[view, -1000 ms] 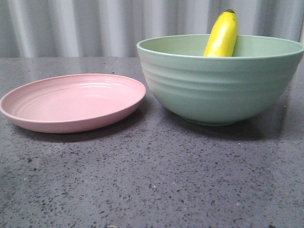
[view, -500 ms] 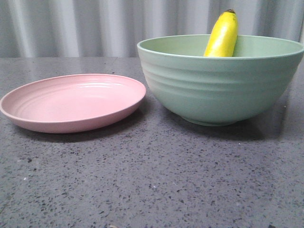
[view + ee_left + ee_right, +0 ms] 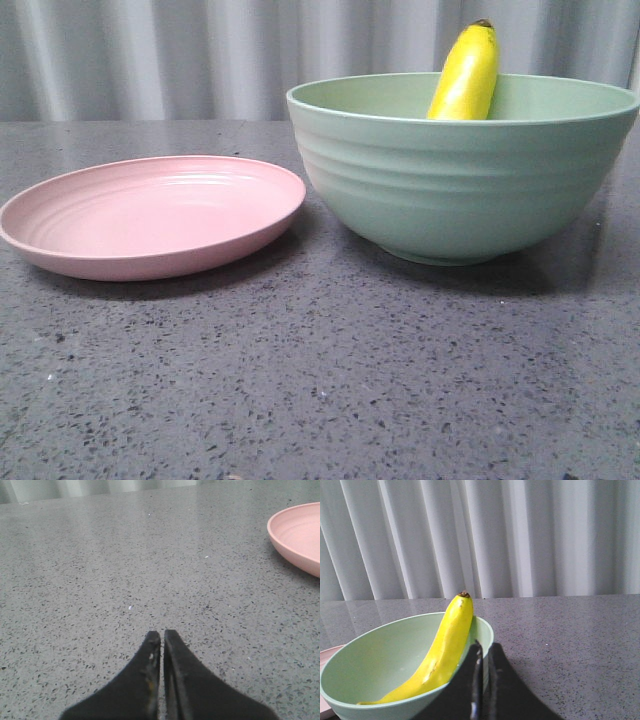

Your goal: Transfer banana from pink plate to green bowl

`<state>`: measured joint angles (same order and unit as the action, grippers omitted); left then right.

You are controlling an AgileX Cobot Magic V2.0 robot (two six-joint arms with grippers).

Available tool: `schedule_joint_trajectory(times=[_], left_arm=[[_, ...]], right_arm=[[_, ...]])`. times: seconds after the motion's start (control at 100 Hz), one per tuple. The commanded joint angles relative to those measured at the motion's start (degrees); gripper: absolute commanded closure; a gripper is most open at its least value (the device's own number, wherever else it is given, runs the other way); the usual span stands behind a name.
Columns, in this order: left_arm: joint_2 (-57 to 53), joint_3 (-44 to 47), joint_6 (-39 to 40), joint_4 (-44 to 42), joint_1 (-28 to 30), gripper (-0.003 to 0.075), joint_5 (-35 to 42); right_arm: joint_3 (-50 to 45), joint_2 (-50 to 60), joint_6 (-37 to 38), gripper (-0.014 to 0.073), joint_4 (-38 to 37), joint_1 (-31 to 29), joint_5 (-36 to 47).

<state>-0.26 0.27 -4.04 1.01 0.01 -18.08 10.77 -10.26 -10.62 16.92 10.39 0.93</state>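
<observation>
The yellow banana (image 3: 466, 72) leans inside the green bowl (image 3: 460, 190), its dark tip sticking up over the far rim. The pink plate (image 3: 150, 213) lies empty to the left of the bowl. In the right wrist view the banana (image 3: 442, 652) rests against the bowl's (image 3: 375, 665) inner wall, and my right gripper (image 3: 484, 647) is shut and empty, close beside the bowl's rim. My left gripper (image 3: 162, 634) is shut and empty over bare table, with the plate's edge (image 3: 297, 537) some way off. Neither gripper shows in the front view.
The dark speckled table (image 3: 320, 380) carries only the plate and the bowl. A pale pleated curtain (image 3: 200, 50) hangs behind the table's far edge.
</observation>
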Motion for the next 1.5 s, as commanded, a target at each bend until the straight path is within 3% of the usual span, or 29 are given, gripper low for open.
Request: schedule_joint_trajectory(times=[0.0,0.56,0.94,1.02,1.26,1.49], left_arm=[[-1.4,0.4,0.5,0.1,0.2,0.0741,4.0],[-1.4,0.4,0.5,0.1,0.2,0.0741,4.0],[-1.4,0.4,0.5,0.1,0.2,0.0741,4.0],[-1.4,0.4,0.5,0.1,0.2,0.0741,4.0],[-1.4,0.4,0.5,0.1,0.2,0.0741,4.0],[-1.4,0.4,0.5,0.1,0.2,0.0741,4.0]], right_arm=[[1.6,-0.6,-0.7,0.0658,0.0,0.0,4.3],[0.1,1.3,-0.7,0.0658,0.0,-1.0,4.6],[-13.0,8.9,-0.7,0.0658,0.0,-16.4,6.3],[-12.7,12.2,-0.8,0.0658,-0.8,-18.1,-4.2],[-12.7,11.9,-0.8,0.0658,-2.5,-19.0,-19.2],[-12.7,11.9,-0.8,0.0658,-2.5,-19.0,-19.3]])
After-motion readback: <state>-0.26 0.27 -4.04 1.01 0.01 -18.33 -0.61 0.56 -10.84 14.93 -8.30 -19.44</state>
